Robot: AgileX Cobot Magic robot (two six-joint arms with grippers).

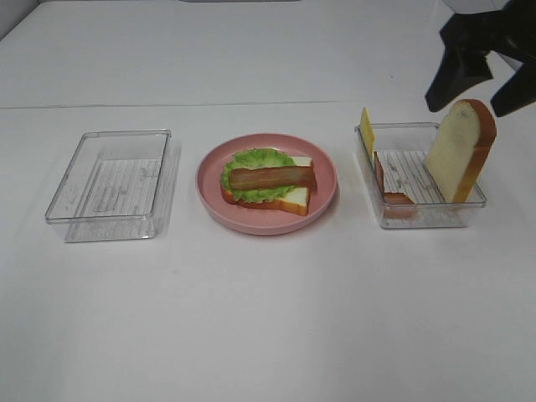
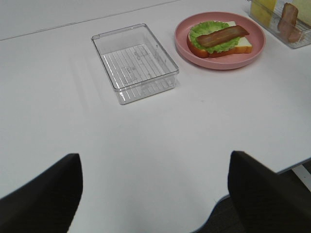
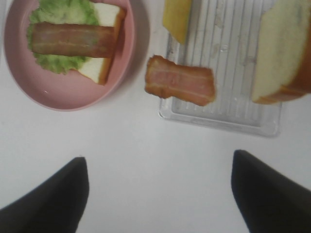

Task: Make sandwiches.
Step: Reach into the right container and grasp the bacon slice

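Black right gripper (image 3: 159, 156), jaws wide, empty; ahead, orange-crusted white toy bread slice (image 3: 284, 48) on edge in clear plastic tray (image 3: 218, 119); black left gripper (image 2: 154, 154) likewise wide.

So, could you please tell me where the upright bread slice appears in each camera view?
Exterior high: the bread slice leans upright in the right-hand clear tray, at its end away from the pink plate.
Left wrist: not in it; only the tray's plate-side end shows.
Right wrist: the bread slice stands in that tray, opposite the loose bacon strip.
Shared landmark: the pink plate holding the open sandwich, in all three views.
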